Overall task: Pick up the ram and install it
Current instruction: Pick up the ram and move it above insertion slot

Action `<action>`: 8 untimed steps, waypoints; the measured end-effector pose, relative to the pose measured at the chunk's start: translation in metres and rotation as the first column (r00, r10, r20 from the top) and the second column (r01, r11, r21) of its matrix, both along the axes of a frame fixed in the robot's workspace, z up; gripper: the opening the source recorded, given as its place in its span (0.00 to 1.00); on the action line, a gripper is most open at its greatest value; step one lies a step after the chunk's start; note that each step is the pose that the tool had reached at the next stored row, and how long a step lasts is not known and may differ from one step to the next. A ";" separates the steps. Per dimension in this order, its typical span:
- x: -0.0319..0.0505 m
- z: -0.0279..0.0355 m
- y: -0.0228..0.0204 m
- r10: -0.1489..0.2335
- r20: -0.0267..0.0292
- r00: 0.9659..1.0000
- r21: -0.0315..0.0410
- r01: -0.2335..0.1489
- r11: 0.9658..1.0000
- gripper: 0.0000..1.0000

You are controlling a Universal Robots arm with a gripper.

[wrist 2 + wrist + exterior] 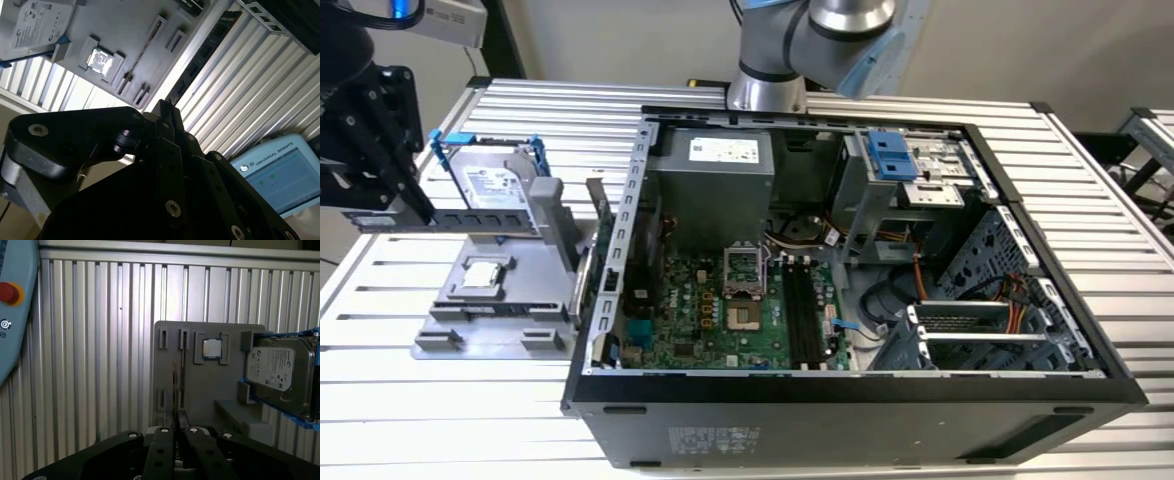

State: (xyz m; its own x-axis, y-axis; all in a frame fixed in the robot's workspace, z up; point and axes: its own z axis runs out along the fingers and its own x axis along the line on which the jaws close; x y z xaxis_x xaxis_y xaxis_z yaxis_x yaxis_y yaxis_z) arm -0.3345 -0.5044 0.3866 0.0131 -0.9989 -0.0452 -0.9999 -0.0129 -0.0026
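**Pick-up stage, judged nearly complete.** The black pincer is closed on the long edge of the ram, a thin dark blue-green circuit-board stick. The stick appears to hang clear above the flat grey fixture plate, near the edge of the slatted aluminium bench at the exterior view's left. The black memory slots inside the open black computer case stand empty, well apart from the stick. Installation calls for bringing the stick over a slot, parallel to it, and pressing straight down.
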 end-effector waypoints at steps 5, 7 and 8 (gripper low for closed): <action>0.0033 0.0001 0.0000 0.000 0.000 1.000 0.000 0.000 1.000 0.00; 0.0046 0.0001 0.0000 0.000 0.000 1.000 0.000 0.000 1.000 0.00; 0.0054 0.0002 0.0000 0.000 0.000 1.000 0.000 0.000 1.000 0.00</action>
State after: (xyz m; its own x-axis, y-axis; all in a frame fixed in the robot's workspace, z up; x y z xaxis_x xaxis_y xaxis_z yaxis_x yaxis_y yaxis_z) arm -0.3291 -0.5043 0.3868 0.0130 -0.9989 -0.0452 -0.9999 -0.0128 -0.0026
